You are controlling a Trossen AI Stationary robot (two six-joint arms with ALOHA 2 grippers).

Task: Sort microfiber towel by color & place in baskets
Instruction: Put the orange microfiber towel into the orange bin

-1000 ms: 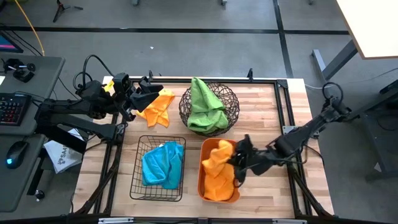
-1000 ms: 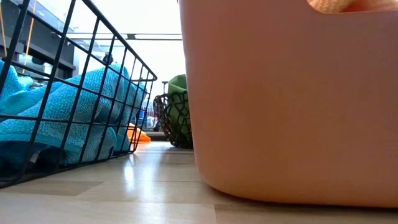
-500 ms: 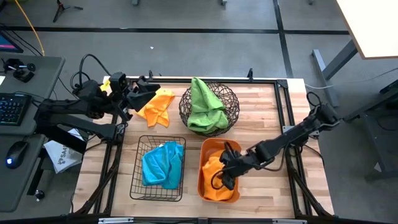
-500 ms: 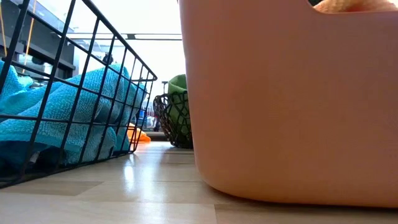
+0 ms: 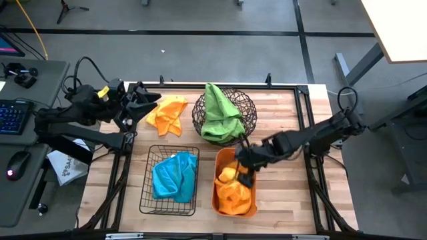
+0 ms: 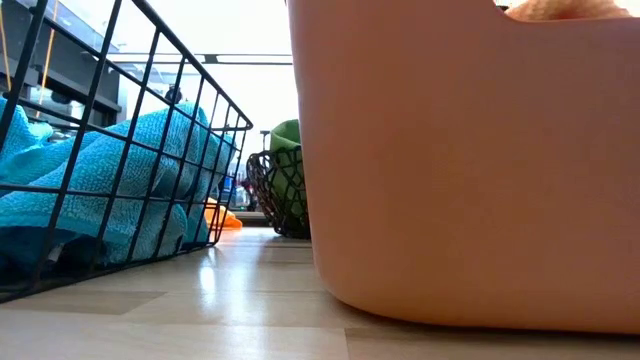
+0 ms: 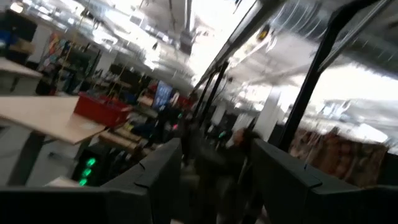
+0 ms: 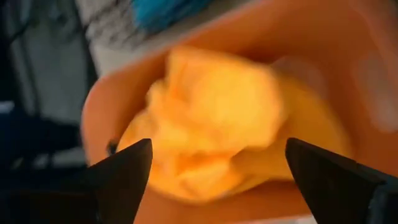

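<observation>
The salmon-orange tub [image 5: 218, 193] at the near middle holds a heap of orange towels [image 5: 235, 192]. My right gripper [image 5: 241, 165] hangs open just above that heap [image 8: 211, 118], with nothing between its fingers. Another orange towel [image 5: 167, 113] lies crumpled on the table at the far left. My left gripper [image 5: 148, 101] stands open beside its left edge, apart from it; its wrist view shows only the room between the fingers [image 7: 214, 149]. A green towel [image 5: 220, 117] fills the round wire bowl [image 5: 248, 113]. A blue towel [image 5: 175, 176] lies in the black wire basket [image 5: 148, 200].
The bowl stands at the far middle, the black basket [image 6: 60, 150] near left, the tub [image 6: 460, 160] right beside it. Bare wood lies along the table's right side [image 5: 313, 193] and near edge. A desk with a keyboard [image 5: 13, 117] stands left of the table.
My right gripper has opened over the tub and let go of an orange towel, which has dropped onto the heap; the gripper has then drawn back toward the far edge. My left gripper has pulled away from the loose orange towel toward the table's left edge.
</observation>
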